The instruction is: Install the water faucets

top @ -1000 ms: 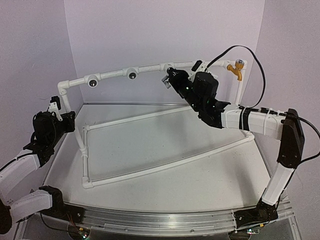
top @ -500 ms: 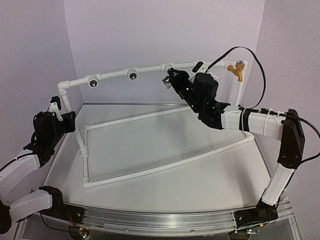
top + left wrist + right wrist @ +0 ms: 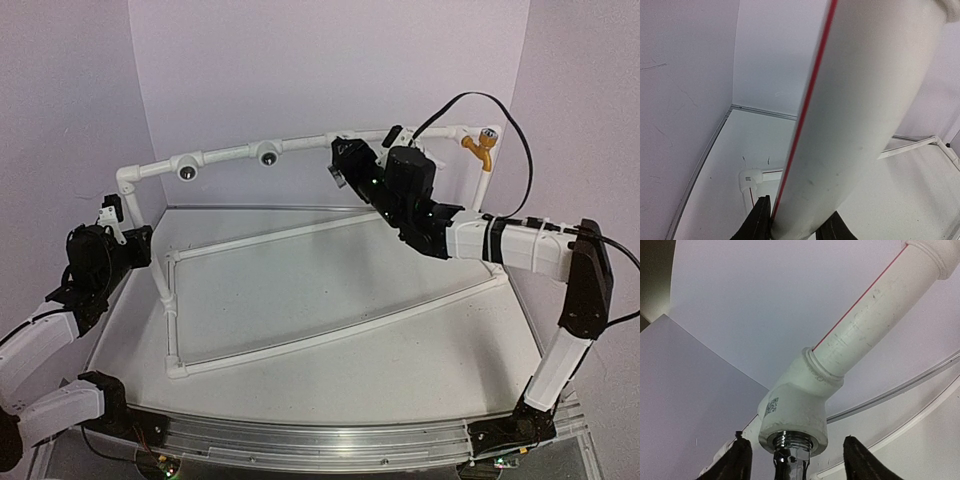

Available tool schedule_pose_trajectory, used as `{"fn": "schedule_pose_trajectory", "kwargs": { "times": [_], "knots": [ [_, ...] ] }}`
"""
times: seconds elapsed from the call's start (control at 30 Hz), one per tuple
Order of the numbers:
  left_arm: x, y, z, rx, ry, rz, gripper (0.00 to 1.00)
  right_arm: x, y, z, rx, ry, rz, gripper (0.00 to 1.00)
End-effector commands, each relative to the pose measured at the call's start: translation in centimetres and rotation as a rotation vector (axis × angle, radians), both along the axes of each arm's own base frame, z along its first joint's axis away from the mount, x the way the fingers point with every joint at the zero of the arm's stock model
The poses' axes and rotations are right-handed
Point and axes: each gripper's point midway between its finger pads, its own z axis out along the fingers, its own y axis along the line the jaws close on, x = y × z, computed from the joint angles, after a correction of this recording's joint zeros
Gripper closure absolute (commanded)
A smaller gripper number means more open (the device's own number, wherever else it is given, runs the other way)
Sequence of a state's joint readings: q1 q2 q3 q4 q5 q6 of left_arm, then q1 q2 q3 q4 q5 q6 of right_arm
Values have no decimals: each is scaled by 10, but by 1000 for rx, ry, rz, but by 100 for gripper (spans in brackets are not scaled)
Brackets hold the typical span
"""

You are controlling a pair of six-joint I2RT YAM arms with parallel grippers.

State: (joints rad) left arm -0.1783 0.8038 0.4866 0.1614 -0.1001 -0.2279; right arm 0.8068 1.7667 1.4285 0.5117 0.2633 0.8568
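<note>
Right wrist cam: silver faucet (image 3: 789, 456) clipped by the bottom edge, only the threaded neck under the tee fitting (image 3: 792, 410) shows; spout and knob out of frame. Right claw (image 3: 796, 440) fingers (image 3: 737, 462) clipped there too. Top cam: that faucet mostly hidden behind the claw, seating depth unreadable. Left wrist cam: pipe frame (image 3: 860, 110) fills the shot, soft, cut top and bottom; left claw (image 3: 799, 217) shows as two dark tips at the bottom edge, contact line hidden. Orange-yellow faucet (image 3: 480, 143) too small to read its knob. White piece (image 3: 108, 212) on the left arm: can't tell what it is.
</note>
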Motion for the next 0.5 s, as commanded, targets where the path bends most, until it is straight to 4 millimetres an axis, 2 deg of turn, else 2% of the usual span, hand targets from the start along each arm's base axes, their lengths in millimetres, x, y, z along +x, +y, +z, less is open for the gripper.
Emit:
{"fn": "schedule_pose_trajectory", "kwargs": {
  "times": [0.0, 0.03, 0.1, 0.13, 0.37, 0.47],
  "knots": [
    [-7, -29, -17, -172, 85, -111, 100, -9, -4, -20, -92, 52, 14, 28],
    [-7, -29, -17, -171, 88, -110, 100, -12, -5, -21, -103, 53, 17, 24],
    [-6, -29, -17, -171, 88, -110, 100, -18, -7, -24, -134, 52, 26, 7],
    [-6, -29, -17, -170, 89, -110, 100, -21, -8, -21, -143, 44, 35, 3],
    [-6, -28, -18, -166, 91, -108, 100, -53, -5, -17, -212, 60, 114, 2],
    [-5, -28, -19, -163, 96, -107, 100, -75, -5, -12, -271, 48, 137, 2]
  ]
}}
